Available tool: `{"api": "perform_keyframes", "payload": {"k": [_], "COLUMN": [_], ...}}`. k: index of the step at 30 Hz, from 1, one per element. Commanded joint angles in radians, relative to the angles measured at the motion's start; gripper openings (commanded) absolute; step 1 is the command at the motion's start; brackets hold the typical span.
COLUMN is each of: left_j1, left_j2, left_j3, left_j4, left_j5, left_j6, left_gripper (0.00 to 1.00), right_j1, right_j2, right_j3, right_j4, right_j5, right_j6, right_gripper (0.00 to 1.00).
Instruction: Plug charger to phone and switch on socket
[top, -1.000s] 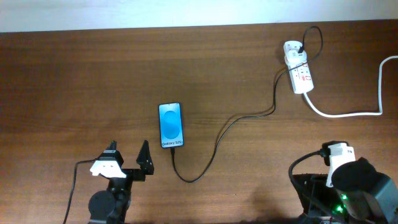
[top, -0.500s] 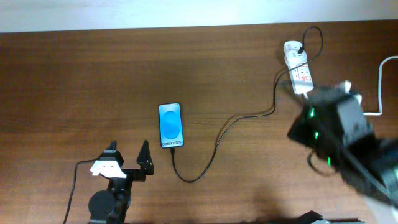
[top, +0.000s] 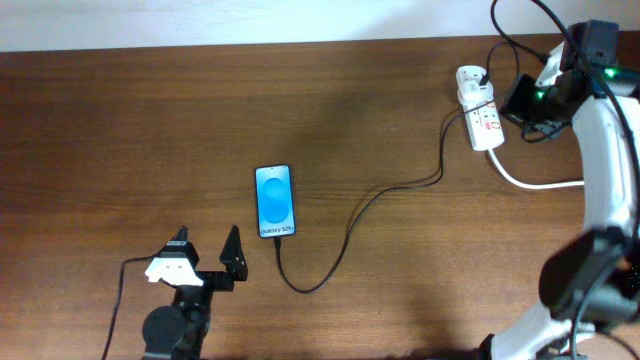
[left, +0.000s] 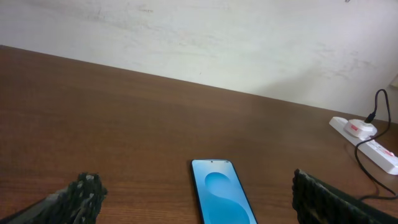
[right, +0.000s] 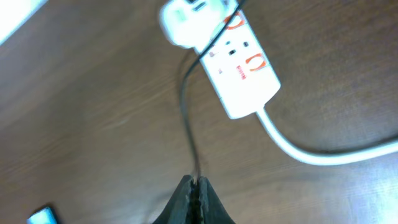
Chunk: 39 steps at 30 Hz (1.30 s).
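Observation:
The phone (top: 275, 201) lies flat on the table with its blue screen up; it also shows in the left wrist view (left: 222, 196). The charger (top: 350, 225), a thin black cable, runs from the phone's near edge in a loop to a white adapter (top: 470, 80) on the socket (top: 483, 118). My left gripper (top: 206, 245) is open and empty just to the front left of the phone, its fingers either side in the left wrist view (left: 196, 199). My right gripper (top: 510, 102) is shut and hovers just right of the socket. In the right wrist view its closed tips (right: 194, 186) sit above the cable, below the socket (right: 242, 68).
The socket's thick white lead (top: 545, 183) curves right toward the table's edge and shows in the right wrist view (right: 311, 152). A white wall (left: 199, 37) borders the table's far side. My right arm (top: 605, 160) spans the right side.
My right arm has swung from the table's front right up to the socket at the back right. The left arm, phone and cable have not moved.

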Motion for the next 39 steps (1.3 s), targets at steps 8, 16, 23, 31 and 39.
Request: {"api": "perform_keyframes", "payload": {"k": [8, 16, 23, 31, 39], "left_j1": [-0.003, -0.003, -0.003, -0.003, -0.003], "left_j2": [-0.003, -0.003, -0.003, -0.003, -0.003], "left_j3": [-0.002, -0.002, -0.002, -0.002, -0.002], "left_j4": [-0.005, -0.005, -0.005, -0.006, -0.005], "left_j5": [0.015, 0.015, 0.015, 0.015, 0.015], "left_j6": [0.016, 0.016, 0.016, 0.016, 0.016], "left_gripper": [0.99, 0.99, 0.99, 0.99, 0.99], "right_j1": [-0.05, -0.051, -0.05, -0.045, -0.003], "right_j2": [0.259, 0.328, 0.377, 0.409, 0.458], "right_j3": [0.016, 0.016, 0.013, 0.013, 0.013], "right_j4": [0.341, 0.394, 0.438, 0.548, 0.593], "right_j5": [-0.139, -0.048, -0.016, -0.02, -0.031], "right_j6": [-0.228, -0.229, -0.23, -0.229, -0.221], "right_gripper": [0.04, 0.04, 0.04, 0.04, 0.04]}}
